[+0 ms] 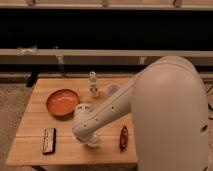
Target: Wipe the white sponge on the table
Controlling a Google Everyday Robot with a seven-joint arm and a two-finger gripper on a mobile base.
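The light wooden table (35, 125) stands in the middle of the camera view. My white arm reaches from the right down to the table's front middle. My gripper (92, 142) points down and rests on or just above the tabletop there, between the dark bar and the red-brown object. A small pale patch shows at its tip, but I cannot make out the white sponge as separate from the gripper.
An orange bowl (62, 102) sits at the left. A dark rectangular bar (49, 140) lies at the front left. A red-brown oblong object (123, 137) lies right of the gripper. A small bottle (93, 84) and a clear cup (113, 90) stand at the back.
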